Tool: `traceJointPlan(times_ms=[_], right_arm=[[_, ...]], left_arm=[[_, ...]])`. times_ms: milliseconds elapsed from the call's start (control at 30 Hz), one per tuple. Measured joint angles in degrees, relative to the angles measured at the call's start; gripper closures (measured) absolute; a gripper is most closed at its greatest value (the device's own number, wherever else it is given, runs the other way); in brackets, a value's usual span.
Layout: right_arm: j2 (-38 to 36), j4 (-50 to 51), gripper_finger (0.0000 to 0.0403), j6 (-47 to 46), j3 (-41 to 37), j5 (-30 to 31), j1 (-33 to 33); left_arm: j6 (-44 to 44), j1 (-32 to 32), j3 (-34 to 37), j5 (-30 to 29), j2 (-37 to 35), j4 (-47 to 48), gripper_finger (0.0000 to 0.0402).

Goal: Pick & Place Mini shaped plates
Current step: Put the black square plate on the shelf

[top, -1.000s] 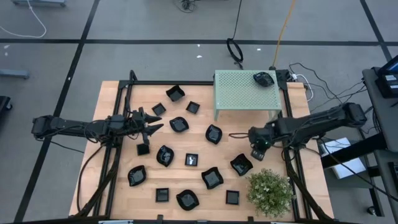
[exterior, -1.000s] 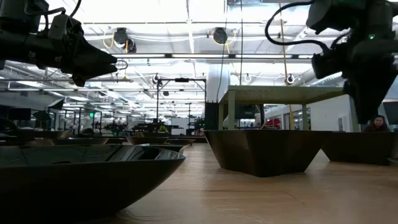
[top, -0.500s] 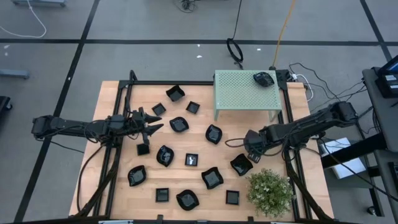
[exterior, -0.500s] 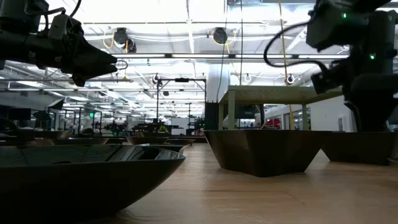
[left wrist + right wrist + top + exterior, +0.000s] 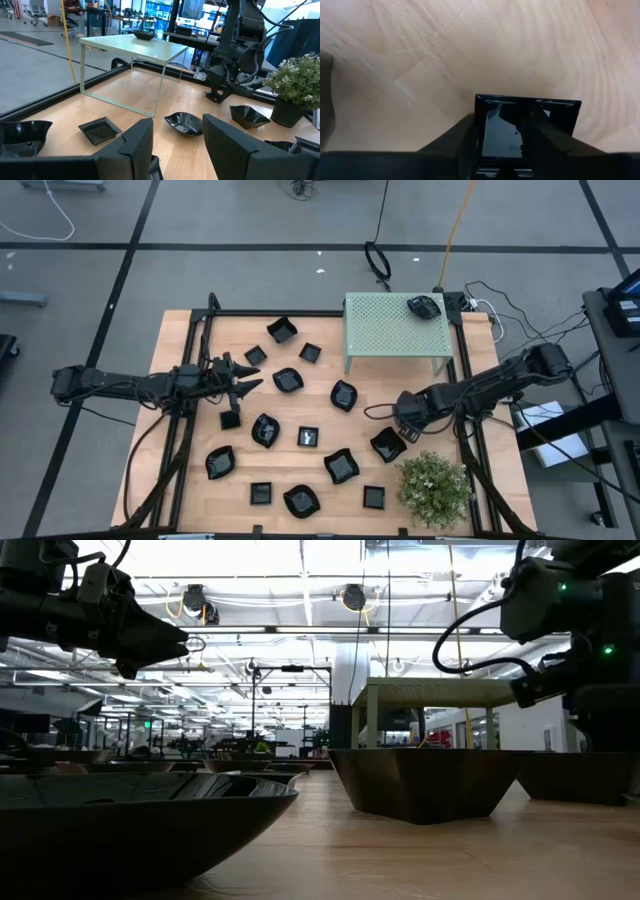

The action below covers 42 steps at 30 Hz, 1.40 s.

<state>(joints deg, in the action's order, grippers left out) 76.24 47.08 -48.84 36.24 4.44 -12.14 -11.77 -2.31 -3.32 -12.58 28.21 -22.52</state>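
Several glossy black mini plates, square and wavy-rimmed, lie scattered flat on the wooden table (image 5: pixel 330 415). One more rests on top of the pale green stand (image 5: pixel 385 330). My right gripper (image 5: pixel 408 418) hangs over the table's right half, just far of a wavy plate (image 5: pixel 388 444), and is closing on a small square plate (image 5: pixel 527 125). My left gripper (image 5: pixel 245 380) waits open above the table's left half, level and pointing right; the low view shows it raised (image 5: pixel 170 640). My right gripper comes from above, pointing down, and straddles one side wall of the small square plate. One finger (image 5: pixel 462 140) is outside that wall; the other (image 5: pixel 545 142) seems to lie inside the dish. Bare wood shows around the plate; whether it is lifted clear, I cannot tell.
The green perforated stand (image 5: pixel 135 47) takes up the far right of the table. A bushy potted plant (image 5: pixel 432 488) stands at the near right corner, close to my right arm. A black frame rail (image 5: pixel 465 380) runs along the table's edges. Bare wood lies between the plates.
My right gripper has moved a little toward the table's far edge and left, away from the plant, and has come down lower over the wood. The left arm has kept still.
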Motion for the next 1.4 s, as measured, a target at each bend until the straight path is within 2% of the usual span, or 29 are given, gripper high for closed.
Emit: traceJointPlan(times_ms=[233, 467, 700, 933, 1133, 1267, 1400], right_arm=[[-2.66, 0.49, 0.0391, 0.13, -0.29, -4.84, 0.02], [-12.89, 0.09, 0.0400, 7.74, -0.30, -11.88, 0.02], [-28.01, -4.67, 0.0401, 13.35, -0.27, -11.57, 0.02], [-36.62, -19.69, 0.0402, 24.14, -0.21, -4.87, 0.04], [-36.40, -32.98, 0.0402, 41.56, -0.19, 8.44, 2.52], [-35.07, -39.79, 0.0402, 51.06, -0.13, 15.62, 9.62], [-31.92, -38.16, 0.0402, 55.69, 3.15, 14.93, 20.93]], left_arm=[[0.00, 0.00, -0.01, 0.01, 0.02, 0.02, 0.0227], [0.00, 0.01, -0.02, 0.00, 0.02, 0.02, 0.0227], [0.02, 0.01, -0.02, 0.00, 0.02, 0.02, 0.0227], [0.00, -0.01, 0.00, 0.02, 0.01, 0.00, 0.0227], [0.01, -0.01, -0.01, 0.01, 0.02, 0.01, 0.0227], [0.01, 0.01, -0.01, 0.01, 0.01, 0.00, 0.0227], [0.00, 0.01, 0.00, 0.02, 0.02, 0.02, 0.0227]])
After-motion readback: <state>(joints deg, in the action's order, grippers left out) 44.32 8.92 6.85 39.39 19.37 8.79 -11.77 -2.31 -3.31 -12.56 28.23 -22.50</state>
